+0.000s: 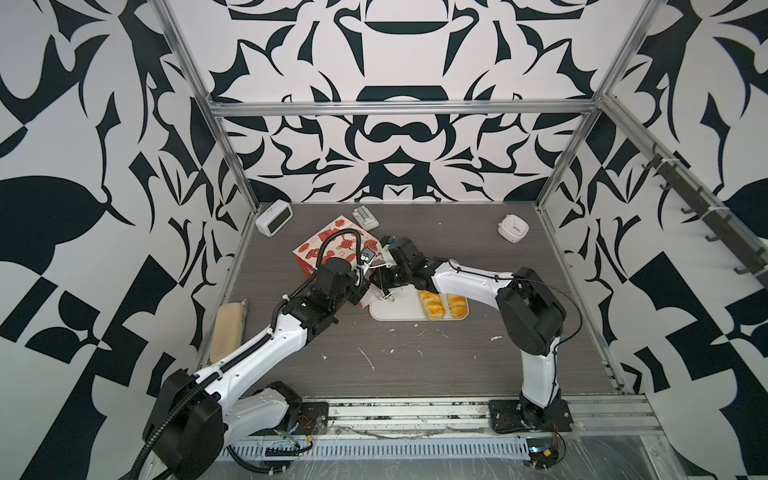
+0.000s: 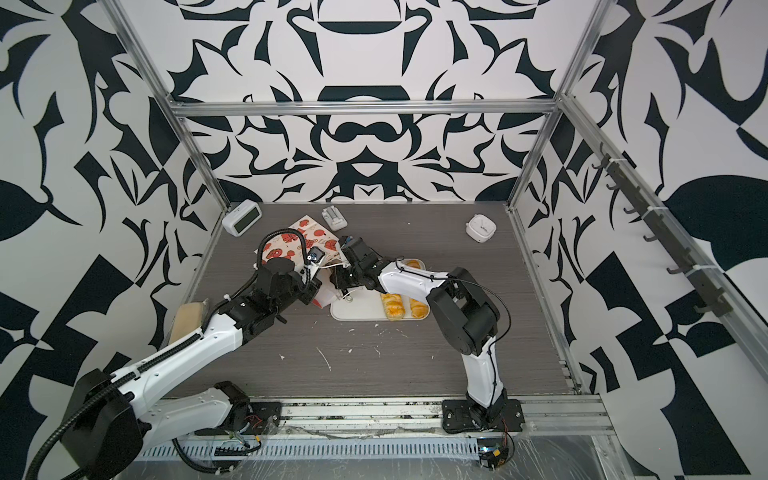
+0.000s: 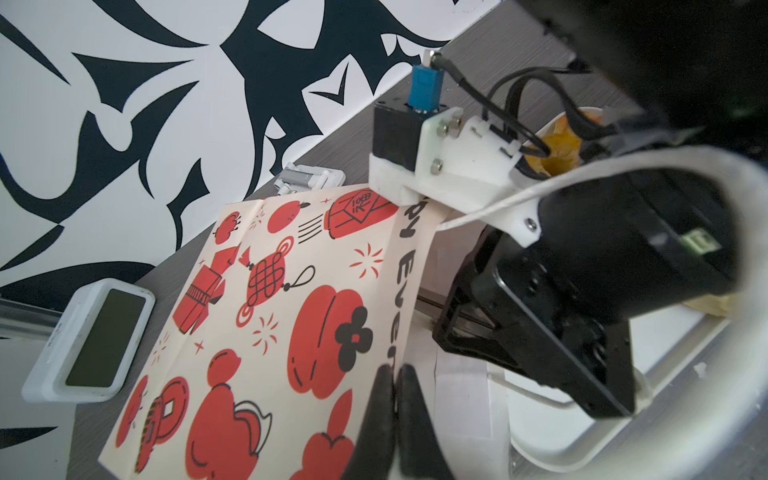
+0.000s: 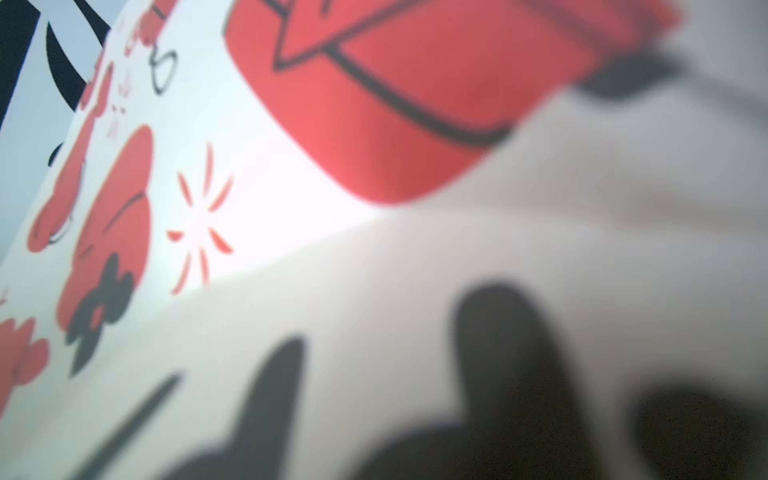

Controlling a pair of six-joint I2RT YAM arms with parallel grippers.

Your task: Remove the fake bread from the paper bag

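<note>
in both top views the paper bag [image 1: 328, 245] lay flat on the bench [image 1: 415, 374], its long axis running from the far left toward the middle, its mouth facing the white tray [image 1: 392, 313] and the right arm. the left tool [image 1: 362, 287] sat at the lip of that mouth and the right tool [image 1: 384, 286] met it from the tray side, so the right arm looked the nearer one to anything inside. two pieces of fake bread [image 1: 430, 305] lay on the tray's right half, and its left half was bare. in a top view a third piece [image 2: 411, 264] showed behind the right arm. the left wrist view showed the left tool [image 3: 394, 376] closed, pinching the printed top sheet at the mouth edge, with the right tool's black body in the gap beside it. the right wrist view was blurred, with printed paper close in front. the right tool's jaws were partly open, and what they held, if anything, could not be told. no bread inside the bag was visible.
</note>
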